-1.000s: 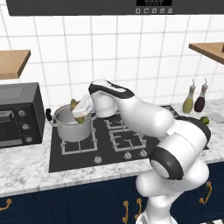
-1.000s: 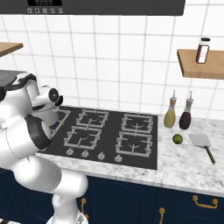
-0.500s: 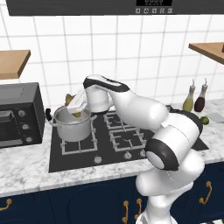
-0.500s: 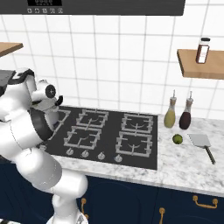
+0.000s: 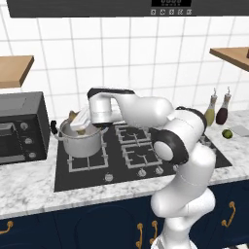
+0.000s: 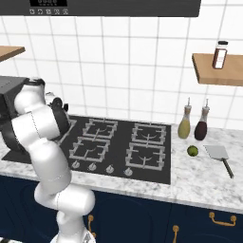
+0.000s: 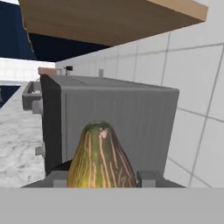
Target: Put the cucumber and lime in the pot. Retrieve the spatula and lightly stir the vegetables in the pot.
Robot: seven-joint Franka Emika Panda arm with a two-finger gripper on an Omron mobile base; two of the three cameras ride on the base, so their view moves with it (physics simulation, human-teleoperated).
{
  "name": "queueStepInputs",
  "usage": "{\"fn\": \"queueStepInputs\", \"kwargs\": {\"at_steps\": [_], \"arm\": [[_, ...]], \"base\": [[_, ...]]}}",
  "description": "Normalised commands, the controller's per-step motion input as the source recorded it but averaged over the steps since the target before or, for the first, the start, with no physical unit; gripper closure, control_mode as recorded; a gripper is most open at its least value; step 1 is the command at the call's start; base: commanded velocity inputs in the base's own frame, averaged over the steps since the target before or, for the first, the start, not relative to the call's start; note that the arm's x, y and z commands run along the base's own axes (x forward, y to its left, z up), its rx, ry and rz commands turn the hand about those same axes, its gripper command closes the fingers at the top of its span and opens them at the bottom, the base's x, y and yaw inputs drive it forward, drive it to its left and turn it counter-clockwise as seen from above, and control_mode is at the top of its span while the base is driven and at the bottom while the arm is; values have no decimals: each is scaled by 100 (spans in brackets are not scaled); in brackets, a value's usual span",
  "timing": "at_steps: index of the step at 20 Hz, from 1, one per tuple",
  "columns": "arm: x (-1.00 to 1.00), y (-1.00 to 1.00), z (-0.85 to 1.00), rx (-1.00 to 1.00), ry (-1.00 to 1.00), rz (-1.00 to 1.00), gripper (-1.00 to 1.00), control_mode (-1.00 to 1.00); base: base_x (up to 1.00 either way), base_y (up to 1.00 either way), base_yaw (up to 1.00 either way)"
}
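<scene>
One cucumber (image 7: 101,157) gripped by end effector (image 5: 80,127); above pot (image 5: 82,142).

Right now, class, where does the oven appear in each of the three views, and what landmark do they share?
Left base view: oven at the left edge, left of the pot.
Right base view: oven at the left edge, behind the arm.
Hand view: oven in the middle, behind the cucumber.
Shared landmark: the wooden shelf above it.
</scene>
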Motion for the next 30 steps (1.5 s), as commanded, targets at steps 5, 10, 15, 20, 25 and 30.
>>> {"fn": "queueStepInputs", "kwargs": {"at_steps": [5,10,15,20,25,30], "arm": [[20,12,-40,-3,3,0,100,-100],[23,0,-20,-3,6,-1,100,-100],[6,0,-12,-4,4,-2,100,-100],[0,0,1,-2,0,-2,-100,-100],[0,-10,35,0,0,-2,-100,-100],[-1,-31,99,0,0,-1,-100,-100]], "base": [[0,0,0],[0,0,0],[0,0,0],[0,0,0],[0,0,0],[0,0,0]]}}
